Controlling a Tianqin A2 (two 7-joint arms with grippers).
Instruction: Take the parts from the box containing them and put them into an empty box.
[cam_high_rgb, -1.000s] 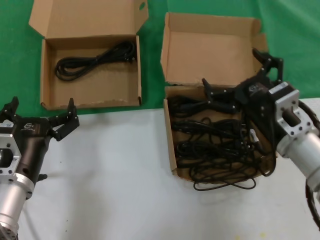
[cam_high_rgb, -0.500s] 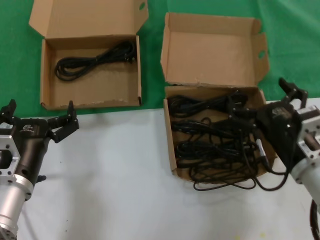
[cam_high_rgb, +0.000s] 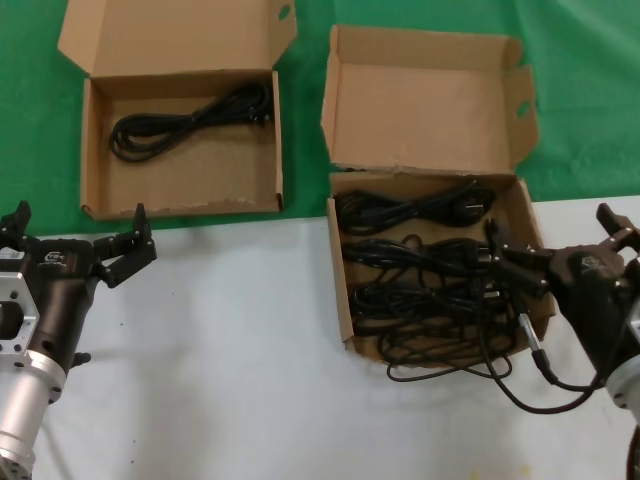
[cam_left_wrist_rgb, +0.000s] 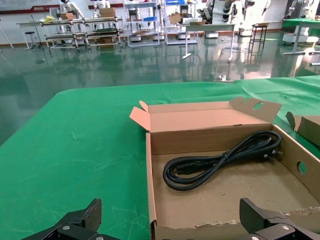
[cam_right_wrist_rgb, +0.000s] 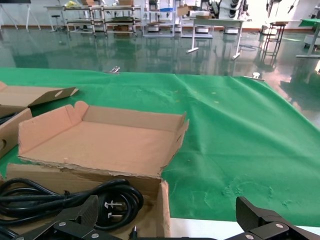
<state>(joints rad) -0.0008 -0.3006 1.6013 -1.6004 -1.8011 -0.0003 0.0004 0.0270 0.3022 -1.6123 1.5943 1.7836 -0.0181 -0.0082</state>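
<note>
The squarish carton (cam_high_rgb: 340, 290) with its tall tabbed lid (cam_high_rgb: 420, 100) holds several looped black power cords (cam_high_rgb: 420, 260); one loop hangs over its front edge onto the white table. The wide, shallow carton (cam_high_rgb: 88, 150) holds one cord bundle (cam_high_rgb: 180, 122). My right gripper (cam_high_rgb: 553, 232) is open and empty, by the squarish carton's front right corner. The right wrist view shows a plug and cord (cam_right_wrist_rgb: 107, 200) past that gripper (cam_right_wrist_rgb: 167, 201). My left gripper (cam_high_rgb: 80, 213) is open and empty, in front of the wide carton. The left wrist view shows that gripper (cam_left_wrist_rgb: 170, 207) facing the carton (cam_left_wrist_rgb: 200, 140) and its cord (cam_left_wrist_rgb: 220, 160).
My own grey-tipped cable (cam_high_rgb: 530, 345) hangs from the right wrist and loops on the white table (cam_high_rgb: 220, 350). Green cloth (cam_high_rgb: 30, 120) covers the surface under the wide carton and behind both cartons. The two cartons stand side by side with a narrow gap.
My right gripper has pulled back from over the far part of the squarish carton toward the near right, empty. The cords stay in the carton. The left arm has barely moved.
</note>
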